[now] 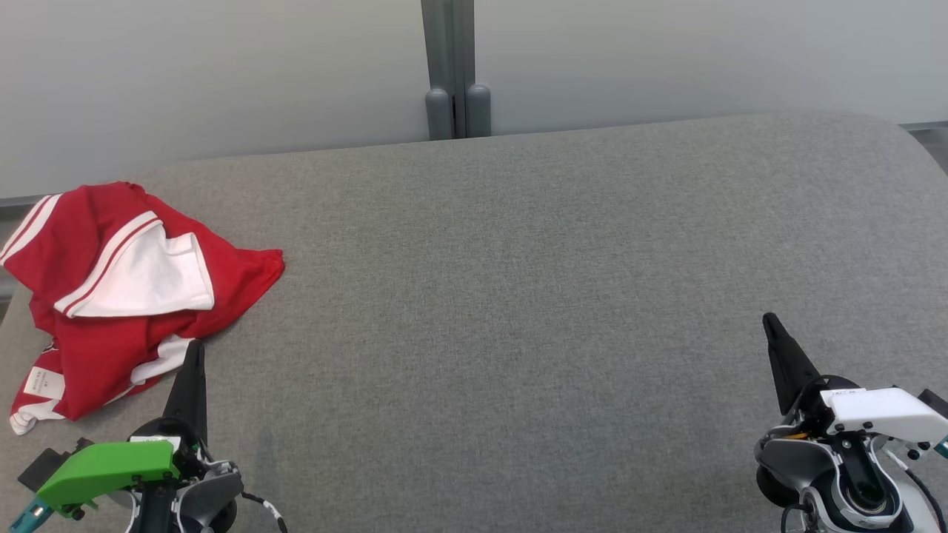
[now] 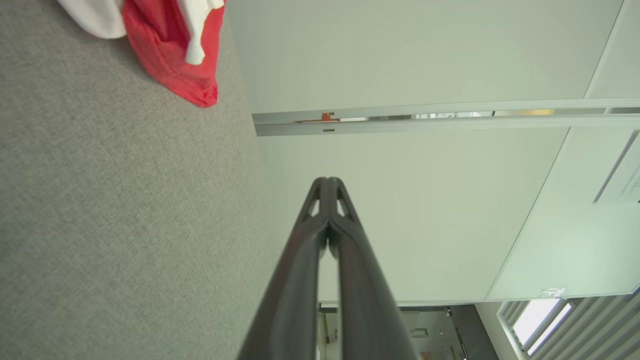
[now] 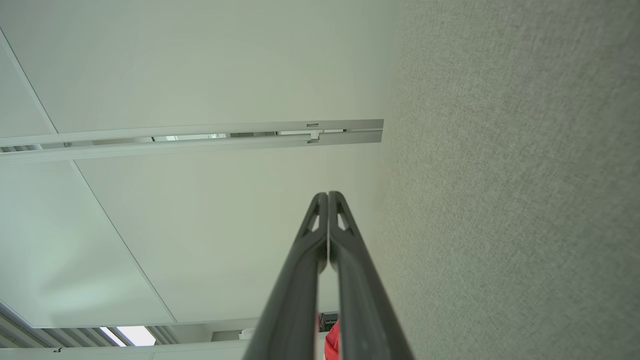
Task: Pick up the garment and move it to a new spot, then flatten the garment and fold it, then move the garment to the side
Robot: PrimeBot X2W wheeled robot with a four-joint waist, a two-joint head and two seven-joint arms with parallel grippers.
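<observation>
Pointing forward with fingers pressed together and empty, the left tool [image 1: 194, 354] sits just beside the crumpled red-and-white garment [image 1: 126, 296] on the bench [image 1: 518, 296]. The right tool [image 1: 775, 332], equally closed, is well apart from the garment. Since the layers are bunched, a grasp may catch only one. The head view shows the whole heap, the left wrist view one corner.

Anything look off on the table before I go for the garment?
Only the garment: it lies crumpled in a heap at the table's left edge and seems to lap over it. The left gripper and right gripper are shut and empty.
</observation>
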